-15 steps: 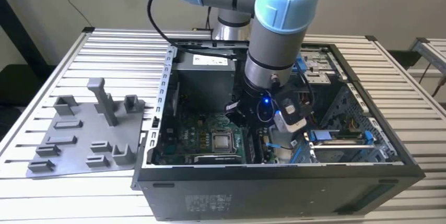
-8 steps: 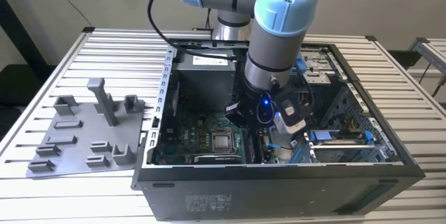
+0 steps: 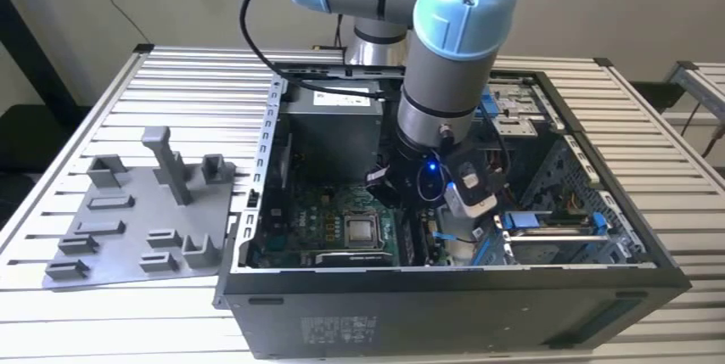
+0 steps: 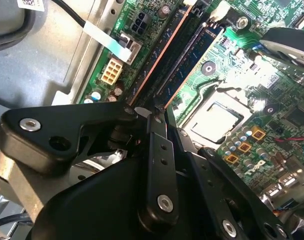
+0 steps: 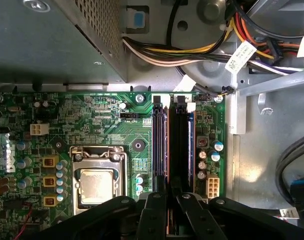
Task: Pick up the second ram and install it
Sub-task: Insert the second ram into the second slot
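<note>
The second ram (image 5: 167, 150) stands on edge over a long black slot of the green motherboard (image 5: 97, 120), beside the processor socket (image 5: 97, 182). My gripper (image 5: 170, 196) is shut on it, one finger on each side of its near end. In the second wrist view the same ram (image 4: 160, 59) runs away from the gripper (image 4: 144, 111) along the slots. Another stick (image 4: 191, 55) sits in a slot on the side away from the socket. In the exterior view the gripper (image 3: 415, 215) is low inside the open computer case (image 3: 453, 296).
A grey plastic holder tray (image 3: 125, 228) lies on the slatted table at the exterior view's left of the case. Cable bundles (image 5: 191, 55) and the power supply box (image 5: 52, 40) crowd the space beyond the slots. A drive cage with blue tabs (image 3: 544, 224) stands at the exterior view's right.
</note>
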### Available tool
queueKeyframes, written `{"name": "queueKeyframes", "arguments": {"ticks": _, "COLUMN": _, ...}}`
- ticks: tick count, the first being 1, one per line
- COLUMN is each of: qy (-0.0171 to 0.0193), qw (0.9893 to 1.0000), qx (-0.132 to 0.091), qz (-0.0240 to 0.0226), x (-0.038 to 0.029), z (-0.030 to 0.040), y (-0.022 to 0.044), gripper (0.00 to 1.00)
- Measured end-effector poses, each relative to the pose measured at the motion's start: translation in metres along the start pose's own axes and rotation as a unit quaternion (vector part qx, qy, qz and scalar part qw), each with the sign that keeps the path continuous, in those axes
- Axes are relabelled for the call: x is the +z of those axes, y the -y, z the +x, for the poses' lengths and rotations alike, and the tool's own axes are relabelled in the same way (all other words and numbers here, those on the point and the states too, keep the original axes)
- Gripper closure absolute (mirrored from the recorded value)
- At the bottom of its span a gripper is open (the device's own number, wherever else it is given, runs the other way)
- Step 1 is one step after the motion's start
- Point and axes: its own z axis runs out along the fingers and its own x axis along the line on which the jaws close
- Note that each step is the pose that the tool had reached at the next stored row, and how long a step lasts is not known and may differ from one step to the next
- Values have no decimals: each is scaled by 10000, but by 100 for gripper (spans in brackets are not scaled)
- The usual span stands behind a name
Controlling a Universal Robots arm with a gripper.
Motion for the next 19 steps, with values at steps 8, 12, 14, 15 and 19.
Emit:
{"name": "queueKeyframes", "arguments": {"ticks": 8, "qy": -1, "qw": 10000, "qx": 0, "qz": 0, "x": -141, "z": 0, "y": -4, "gripper": 78}}
{"name": "queueKeyframes", "arguments": {"ticks": 12, "qy": -1, "qw": 10000, "qx": 0, "qz": 0, "x": -323, "z": -1, "y": -10, "gripper": 78}}
{"name": "queueKeyframes", "arguments": {"ticks": 14, "qy": -1, "qw": 10000, "qx": 0, "qz": -1, "x": -343, "z": -1, "y": -11, "gripper": 78}}
{"name": "queueKeyframes", "arguments": {"ticks": 15, "qy": -1, "qw": 10000, "qx": 0, "qz": -1, "x": -343, "z": -1, "y": -11, "gripper": 78}}
{"name": "queueKeyframes", "arguments": {"ticks": 19, "qy": 0, "qw": 10000, "qx": 0, "qz": -1, "x": -343, "z": -1, "y": -11, "gripper": 89}}
